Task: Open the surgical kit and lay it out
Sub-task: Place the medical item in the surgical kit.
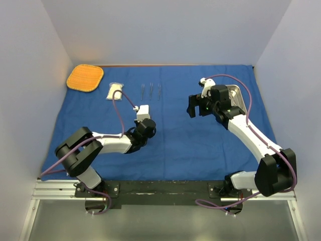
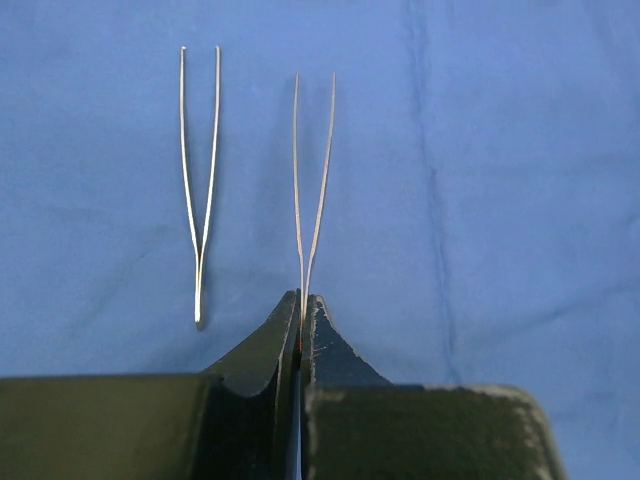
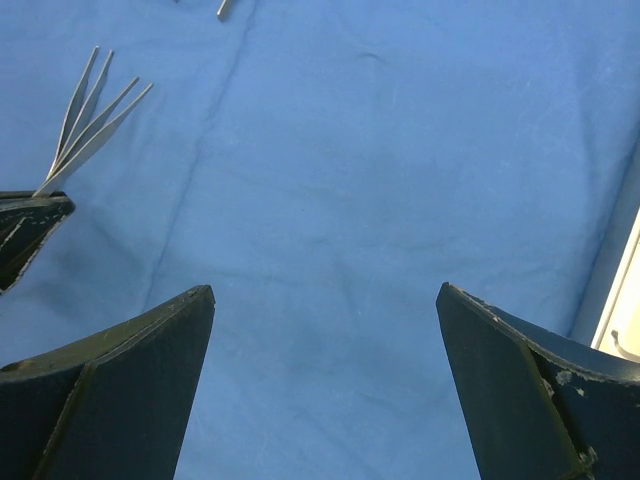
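Observation:
The blue cloth wrap (image 1: pixel 175 150) lies spread flat over the table. My left gripper (image 1: pixel 144 116) is shut on the joined end of thin steel forceps (image 2: pixel 312 180), whose prongs point away from it low over the cloth. The same forceps show in the right wrist view (image 3: pixel 90 125). A second pair of forceps (image 2: pixel 200 190) lies just to the left. Three slim metal instruments (image 1: pixel 151 91) lie side by side on the cloth. The white gauze pack (image 1: pixel 115 91) lies left of them. My right gripper (image 1: pixel 192 108) is open and empty above bare cloth. The steel tray (image 1: pixel 239 95) sits behind it.
An orange rounded-square mat (image 1: pixel 85 78) lies at the far left corner. The tray's pale rim (image 3: pixel 620 300) shows at the right edge of the right wrist view. White walls close in the table on three sides.

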You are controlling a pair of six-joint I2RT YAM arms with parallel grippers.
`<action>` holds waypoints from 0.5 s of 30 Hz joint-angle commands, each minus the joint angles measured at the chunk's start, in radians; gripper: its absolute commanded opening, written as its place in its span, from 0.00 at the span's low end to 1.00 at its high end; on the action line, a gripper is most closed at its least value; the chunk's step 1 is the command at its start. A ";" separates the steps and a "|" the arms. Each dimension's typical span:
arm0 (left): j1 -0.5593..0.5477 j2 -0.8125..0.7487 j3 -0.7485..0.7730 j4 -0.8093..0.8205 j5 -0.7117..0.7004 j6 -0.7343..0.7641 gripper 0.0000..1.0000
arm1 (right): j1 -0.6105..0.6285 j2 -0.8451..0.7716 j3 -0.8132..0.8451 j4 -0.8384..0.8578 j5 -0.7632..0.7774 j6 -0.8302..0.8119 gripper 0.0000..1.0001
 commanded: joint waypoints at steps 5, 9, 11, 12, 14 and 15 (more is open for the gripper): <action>-0.011 0.054 0.071 0.070 -0.085 -0.053 0.00 | 0.016 -0.046 -0.021 0.054 -0.009 -0.023 0.99; -0.013 0.080 0.094 0.078 -0.088 -0.050 0.00 | 0.038 -0.055 -0.027 0.057 0.005 -0.039 0.98; -0.013 0.102 0.104 0.060 -0.105 -0.059 0.00 | 0.041 -0.058 -0.027 0.056 0.009 -0.043 0.99; -0.011 0.108 0.112 0.049 -0.111 -0.076 0.00 | 0.049 -0.058 -0.030 0.056 0.013 -0.045 0.98; -0.013 0.114 0.114 0.046 -0.117 -0.077 0.00 | 0.055 -0.061 -0.031 0.056 0.019 -0.053 0.98; -0.013 0.122 0.117 0.046 -0.114 -0.083 0.00 | 0.061 -0.060 -0.033 0.056 0.020 -0.056 0.99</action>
